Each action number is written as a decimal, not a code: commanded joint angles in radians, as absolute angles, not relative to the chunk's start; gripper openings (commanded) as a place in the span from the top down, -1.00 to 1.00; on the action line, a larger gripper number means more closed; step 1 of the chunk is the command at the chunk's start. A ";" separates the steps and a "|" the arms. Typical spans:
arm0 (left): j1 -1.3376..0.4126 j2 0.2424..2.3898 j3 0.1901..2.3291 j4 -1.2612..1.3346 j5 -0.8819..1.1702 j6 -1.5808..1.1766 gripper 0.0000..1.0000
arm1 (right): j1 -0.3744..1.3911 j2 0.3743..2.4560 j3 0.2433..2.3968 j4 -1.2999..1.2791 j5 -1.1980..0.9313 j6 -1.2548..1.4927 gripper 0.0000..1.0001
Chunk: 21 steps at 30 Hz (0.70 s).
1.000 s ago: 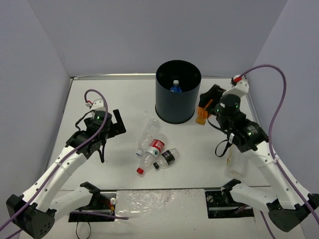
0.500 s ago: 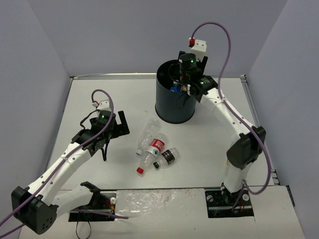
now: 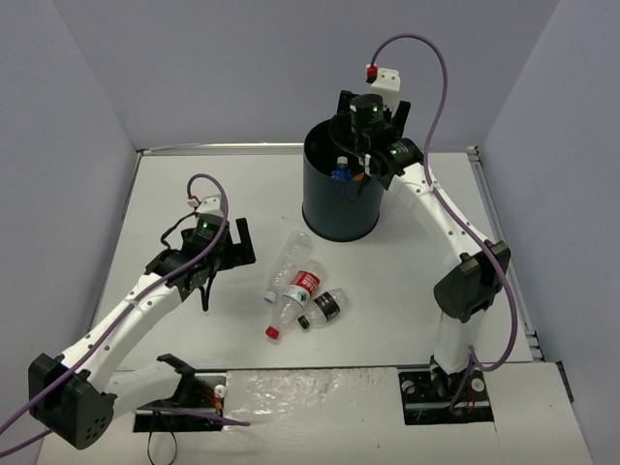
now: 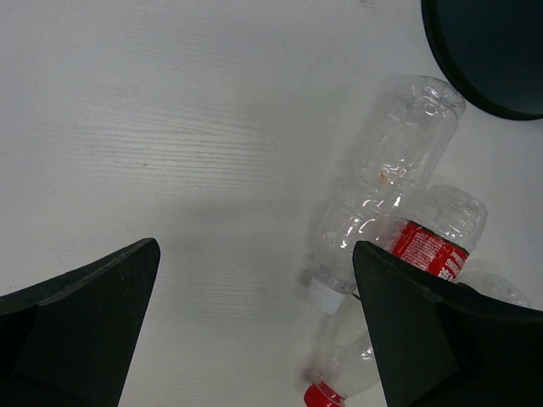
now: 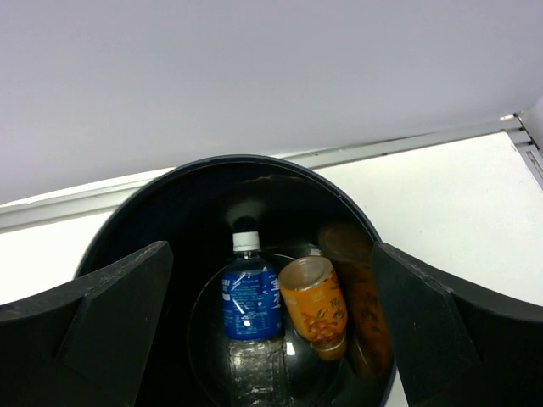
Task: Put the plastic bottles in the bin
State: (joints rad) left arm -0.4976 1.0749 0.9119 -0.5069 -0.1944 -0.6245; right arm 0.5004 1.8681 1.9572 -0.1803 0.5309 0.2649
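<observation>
From above, the bin stands at 12 o'clock, with three loose bottles at its 6 o'clock.

Left wrist: the left gripper is spread wide and empty.

Right wrist: the right gripper is released above a blue bottle and an orange bottle inside the bin.

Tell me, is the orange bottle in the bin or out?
In. The orange bottle is down inside the black bin, next to a blue-label bottle, with the dark wall all around them.
</observation>
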 commanded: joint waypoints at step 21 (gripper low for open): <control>-0.635 1.695 1.248 -0.346 0.039 -0.429 -0.94 | 0.497 0.701 0.828 -0.319 0.591 0.678 -1.00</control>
State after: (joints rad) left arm -0.6330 1.6374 1.1300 -0.3385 0.0792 -0.4561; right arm 0.4969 0.6784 0.8613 -0.3023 0.6457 0.5937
